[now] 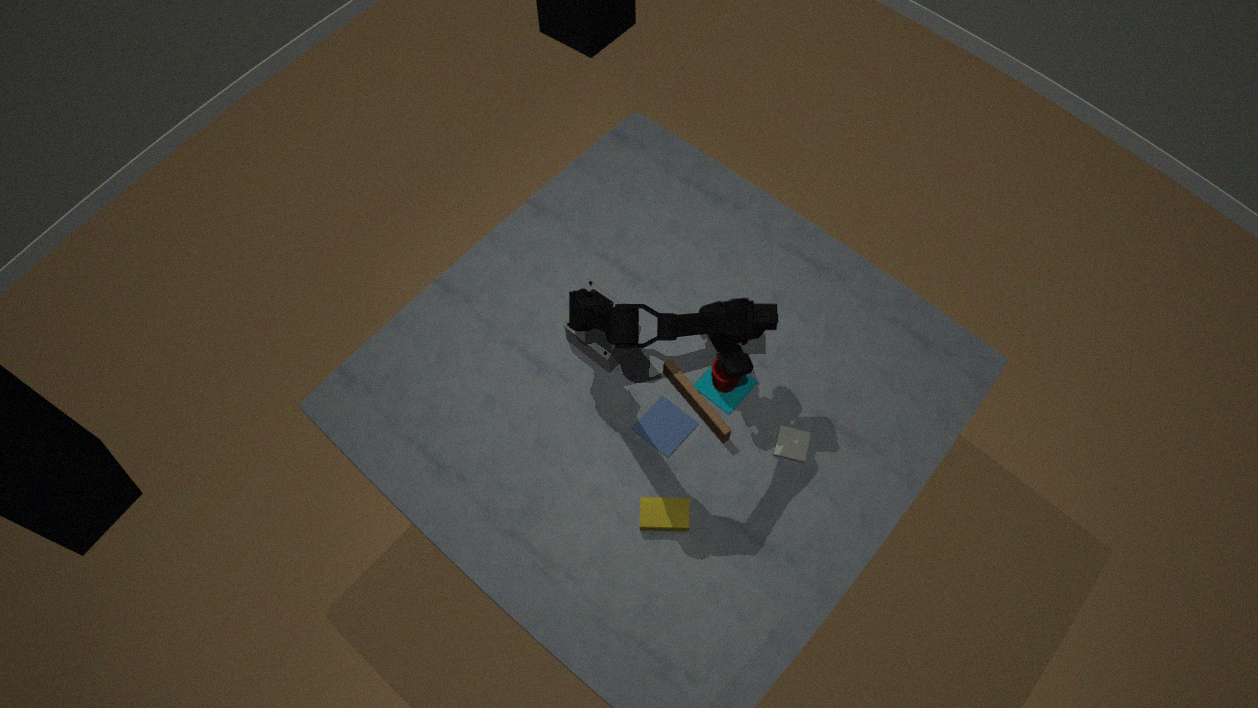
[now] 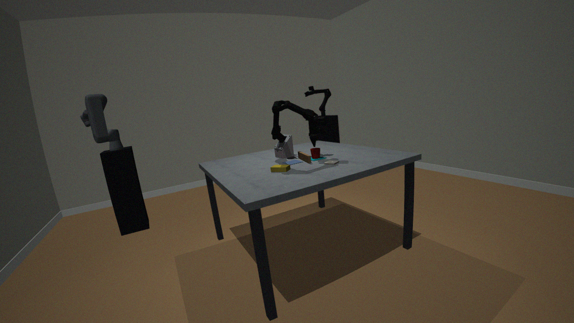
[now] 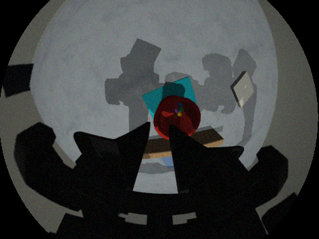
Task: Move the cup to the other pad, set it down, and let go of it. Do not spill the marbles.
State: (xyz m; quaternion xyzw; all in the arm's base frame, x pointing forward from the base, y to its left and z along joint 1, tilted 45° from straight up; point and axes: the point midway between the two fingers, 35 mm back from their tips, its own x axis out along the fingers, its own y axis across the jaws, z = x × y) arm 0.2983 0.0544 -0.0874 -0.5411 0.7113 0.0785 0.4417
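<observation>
Hovering straight above the cup point(image 3: 177, 118), with the hand point(image 3: 159, 125) released: jaws parted a little, tips clear of the rim, nothing gripped. Pointing down from overhead, seemingly so that leaving or taking the cup goes along its own axis and gives no sideways shove.

Resting upright on the teal pad point(image 3: 155, 97), that cup, near the pad's middle, mouth facing up. Holding the marbles point(image 3: 180, 111) low inside as a small coloured cluster; none visible on the desk point(image 1: 528, 264). Kept level for exactly that reason, probably: any tilt and out they roll.

Lying between the teal pad and the blue pad point(image 1: 665, 426), a wooden bar point(image 1: 697, 400), touching or just beside the teal pad's edge. Placed, by the look of it, as a barrier, so that no sliding across is possible and any carry has to go up and over. Further off, a white tile point(image 1: 792, 442) and a yellow block point(image 1: 664, 513), both well apart from the cup and out of the way.

Cannot tell from this alone which pad counts as the goal. If the teal one, then set down and let go, with only a clean retreat straight up left to do. If the blue one, then a descent, a firm pinch on the wall and a level lift over the bar.

Main hazard either way: clipping the rim with a fingertip point(image 3: 145, 129) and tipping the cup.
</observation>
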